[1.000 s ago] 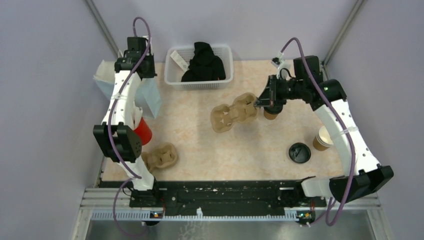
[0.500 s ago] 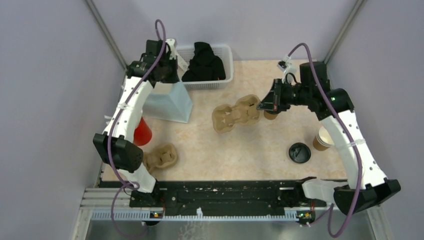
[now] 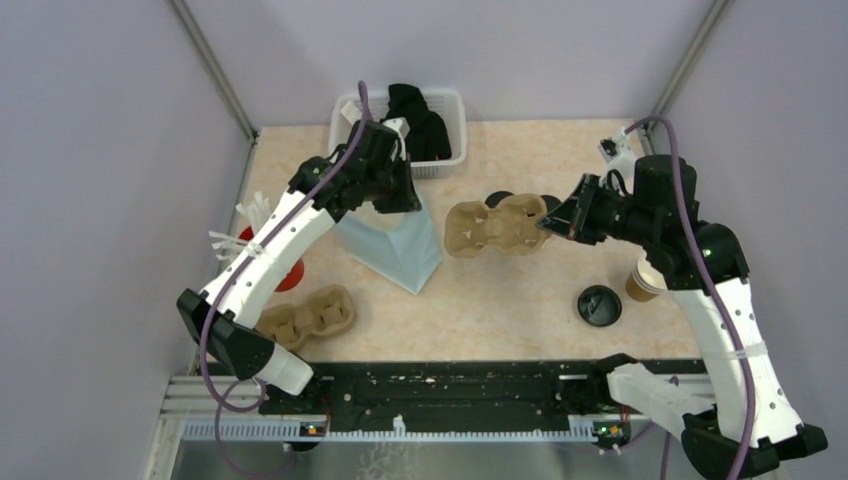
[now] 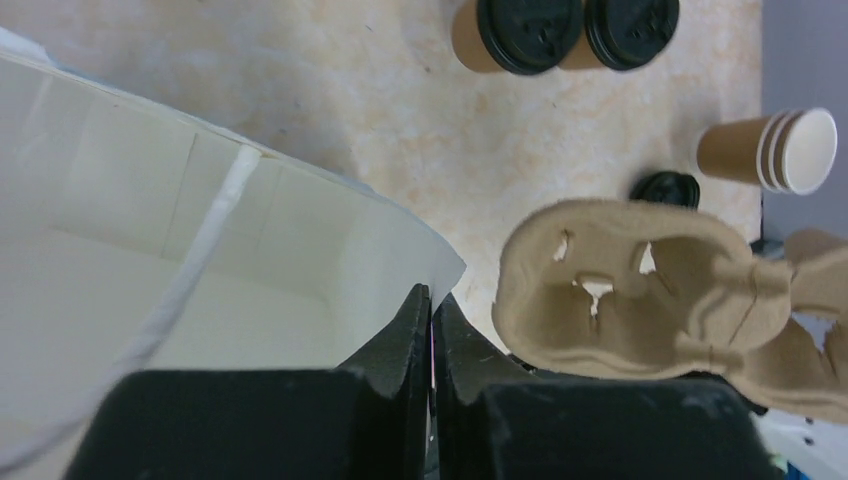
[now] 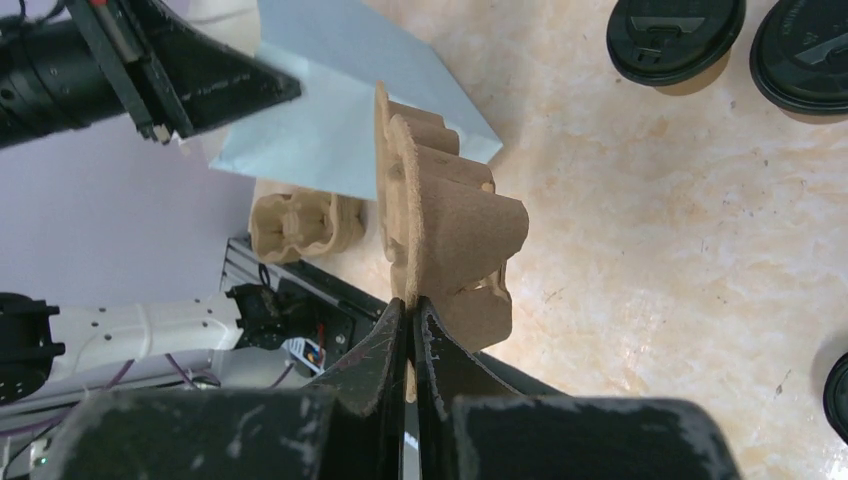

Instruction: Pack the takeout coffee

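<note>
Right gripper [image 5: 408,308] pinches the edge of the cup carrier [image 5: 450,225]; left gripper [image 4: 432,298] pinches the paper bag [image 4: 300,240] rim. The takeout coffee [image 4: 522,28] (two lidded cups) stands on the bench [image 3: 500,300] just beyond the cup carrier, upper middle of the top view, nearer the right arm.

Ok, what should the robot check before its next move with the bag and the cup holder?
1. Left tool pinching the paper bag rim: ok.
2. Right tool pinching the cup carrier edge: ok.
3. Bag mouth open: ok, its white inside shows.
4. Lids on both coffees: ok.
5. Coffees sitting in the carrier: not ok, both stand on the table, outside it.
6. Carrier fits into the bag: cannot tell.
</note>
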Robot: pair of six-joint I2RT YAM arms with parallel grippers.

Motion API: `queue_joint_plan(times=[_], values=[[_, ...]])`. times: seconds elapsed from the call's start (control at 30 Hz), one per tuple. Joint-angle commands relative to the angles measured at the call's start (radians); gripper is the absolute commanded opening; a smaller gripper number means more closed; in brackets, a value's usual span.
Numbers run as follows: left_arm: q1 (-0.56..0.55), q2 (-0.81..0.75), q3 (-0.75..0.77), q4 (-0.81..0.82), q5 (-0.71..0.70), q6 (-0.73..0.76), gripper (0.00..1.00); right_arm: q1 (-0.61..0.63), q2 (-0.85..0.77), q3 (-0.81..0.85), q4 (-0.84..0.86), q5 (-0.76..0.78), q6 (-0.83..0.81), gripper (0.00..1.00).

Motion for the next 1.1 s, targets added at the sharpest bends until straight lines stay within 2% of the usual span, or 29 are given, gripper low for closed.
queue_joint_plan(times=[0.0,0.23,0.37,0.57,0.67,0.8,0.93,1.07], values=[[-0.064,-0.042,-0.023,0.076,0.031,-0.139,0.13,-0.008,-0.052,-0.026,0.041,0.050,0.070,0.00],[-0.121,-0.029,0.148,0.019,0.141,-0.060,0.59,-0.008,-0.063,-0.025,0.024,0.064,0.076,0.00],[-0.121,-0.078,0.241,-0.039,0.149,0.044,0.76,-0.008,-0.067,-0.019,0.013,0.079,0.069,0.00],[-0.087,-0.116,0.357,-0.277,-0.161,0.164,0.81,-0.008,-0.062,-0.016,0.013,0.087,0.064,0.00],[-0.071,-0.115,0.377,-0.401,-0.292,0.088,0.84,-0.009,-0.052,-0.007,0.012,0.084,0.057,0.00],[-0.069,-0.200,0.315,-0.465,-0.447,-0.062,0.87,-0.007,-0.038,0.004,0.009,0.081,0.042,0.00],[-0.069,-0.328,0.161,-0.406,-0.481,-0.162,0.85,-0.008,-0.034,0.009,0.013,0.079,0.037,0.00],[-0.070,-0.371,0.081,-0.347,-0.409,-0.174,0.82,-0.008,-0.033,0.009,0.016,0.064,0.039,0.00]])
